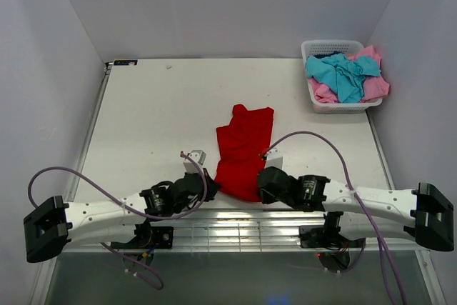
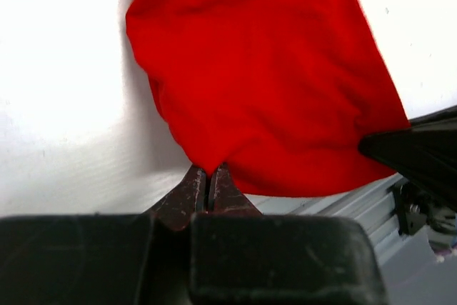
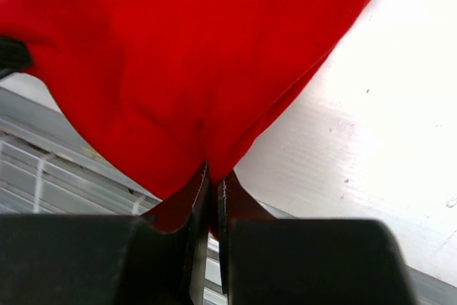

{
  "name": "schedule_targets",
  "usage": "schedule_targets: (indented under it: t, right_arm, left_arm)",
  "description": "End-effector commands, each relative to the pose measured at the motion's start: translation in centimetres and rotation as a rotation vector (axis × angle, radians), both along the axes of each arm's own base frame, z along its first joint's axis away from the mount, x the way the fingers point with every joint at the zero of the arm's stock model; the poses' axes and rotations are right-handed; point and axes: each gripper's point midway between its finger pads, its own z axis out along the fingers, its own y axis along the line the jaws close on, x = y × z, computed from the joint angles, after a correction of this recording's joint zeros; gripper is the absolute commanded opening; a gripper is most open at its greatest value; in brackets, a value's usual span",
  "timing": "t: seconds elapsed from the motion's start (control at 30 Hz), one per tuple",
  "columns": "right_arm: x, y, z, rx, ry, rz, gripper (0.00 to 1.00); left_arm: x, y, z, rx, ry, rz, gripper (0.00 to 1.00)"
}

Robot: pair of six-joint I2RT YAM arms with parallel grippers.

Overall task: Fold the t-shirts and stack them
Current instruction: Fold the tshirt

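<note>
Pinching the red t-shirt at its near hem: left tool fully closed on one corner, right tool fully closed on the other. Lying lengthwise on the surface, well apart from the basket, to its left and nearer the arms; turquoise t-shirt and pink t-shirt heaped inside that basket. Probably starting a fold, so raise both corners together and level, keep the hem taut, carry it toward the end nearest the basket, lower before letting go. Check that every layer is caught. No brand or readable writing found; dark strip far left of the basket too small to read.
</note>
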Motion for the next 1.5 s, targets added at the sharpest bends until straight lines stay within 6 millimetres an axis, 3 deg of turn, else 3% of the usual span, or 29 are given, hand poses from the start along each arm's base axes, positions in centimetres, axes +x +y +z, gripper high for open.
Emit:
schedule_targets:
  t: [0.0,0.2,0.23,0.37,0.7,0.73,0.97,1.27,1.4,1.43,1.47]
  right_arm:
    - [2.6,0.0,3.7,0.009,-0.119,-0.106,0.08]
    - [6.2,0.8,7.5,-0.023,-0.271,-0.176,0.09]
    - [6.9,0.6,7.4,-0.044,-0.28,-0.194,0.09]
    - [9.6,0.2,8.1,-0.101,-0.324,-0.221,0.09]
    - [16.2,-1.1,8.5,-0.105,-0.372,-0.273,0.09]
    - [17.0,-1.5,8.1,-0.116,-0.363,-0.282,0.09]
    - [20.9,-1.2,7.9,-0.113,-0.367,-0.272,0.08]
    - [26.1,-0.6,8.4,-0.126,-0.382,-0.255,0.08]
    - [28.5,-1.0,8.0,-0.134,-0.377,-0.258,0.08]
    - [29.2,-0.9,8.7,-0.12,-0.393,-0.262,0.08]
    - [29.6,-0.9,8.6,-0.118,-0.394,-0.263,0.08]
  left_arm:
    - [2.5,0.0,2.9,0.044,-0.108,0.078,0.0]
    - [5.6,-1.9,8.6,0.021,-0.272,0.13,0.0]
    - [6.1,-2.3,10.0,0.011,-0.309,0.131,0.0]
    - [7.7,-2.7,12.2,0.022,-0.396,0.175,0.0]
    - [13.2,-4.1,12.2,0.06,-0.479,0.201,0.0]
    - [13.8,-4.2,11.5,0.08,-0.473,0.199,0.0]
    - [17.3,-4.7,10.7,0.099,-0.482,0.194,0.0]
    - [21.7,-5.3,11.7,0.099,-0.512,0.208,0.0]
    - [24.1,-5.4,10.6,0.107,-0.497,0.21,0.0]
    - [24.6,-5.3,10.4,0.11,-0.495,0.216,0.0]
    - [25.4,-5.3,10.9,0.102,-0.503,0.225,0.0]
